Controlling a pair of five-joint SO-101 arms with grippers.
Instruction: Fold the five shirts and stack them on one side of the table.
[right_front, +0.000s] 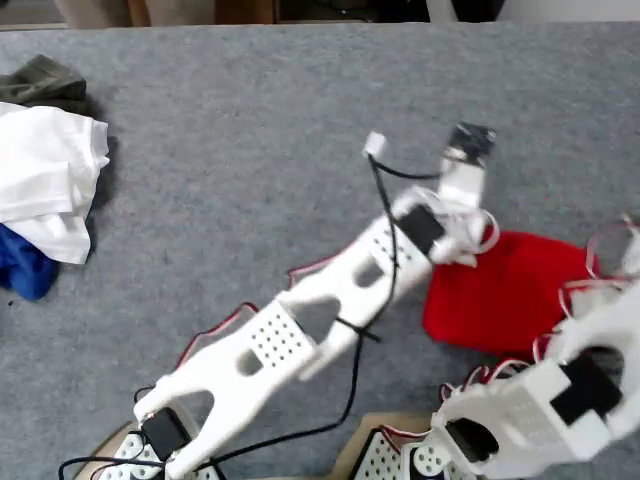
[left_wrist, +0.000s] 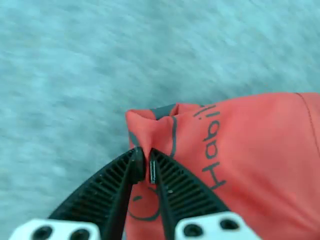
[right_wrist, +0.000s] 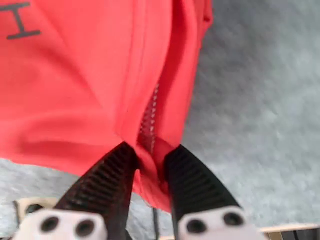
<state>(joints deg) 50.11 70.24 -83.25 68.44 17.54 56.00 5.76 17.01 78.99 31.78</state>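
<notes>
At our left gripper (left_wrist: 145, 167) the fingers are nearly closed, pinching a small ridge of cloth at a corner of the red shirt (left_wrist: 240, 160). At our right gripper (right_wrist: 150, 155) the fingers are closed and clamp a thin fold at the shirt's seamed edge. From above, the red shirt lies as a compact patch at about 4 o'clock on the grey table (right_front: 250, 150). The left gripper is at its 11 o'clock corner and the right one is off its 3 o'clock edge. Well apart, at 9 o'clock on the table, a white shirt (right_front: 45, 180) lies loosely heaped, with a green shirt (right_front: 40, 80) at its 12 o'clock and a blue shirt (right_front: 20, 265) at its 6 o'clock. We cannot make out a fifth. We judge that we are mid-fold on the red shirt, with both holds taken and the fold itself not yet laid. The next move calls for lifting both pinches together at equal height, then carrying them across in step, so the cloth doubles flat without slipping from the shallow left pinch.
</notes>
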